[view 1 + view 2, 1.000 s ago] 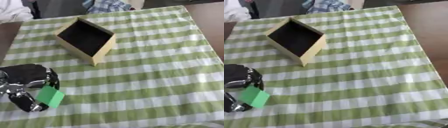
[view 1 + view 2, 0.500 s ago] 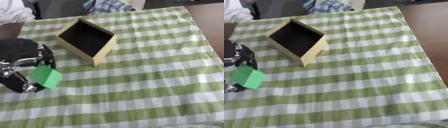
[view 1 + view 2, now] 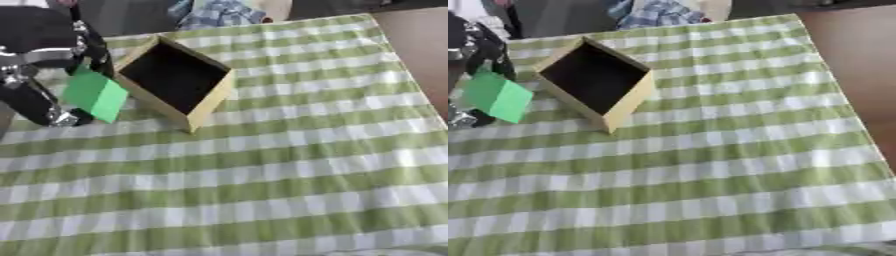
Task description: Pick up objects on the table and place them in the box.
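Robot hand [image 3: 39, 60] on the left is seen raised at the left edge, its fingers curled round one green block [image 3: 94, 94], which is held tilted, just left of the box [image 3: 175, 82]. One box is counted: open-topped, tan-walled, dark inside, set cornerwise on the green checked cloth [image 3: 289, 165] covering the counter. Crumpled plaid fabric [image 3: 219, 11] lies beyond the far edge.
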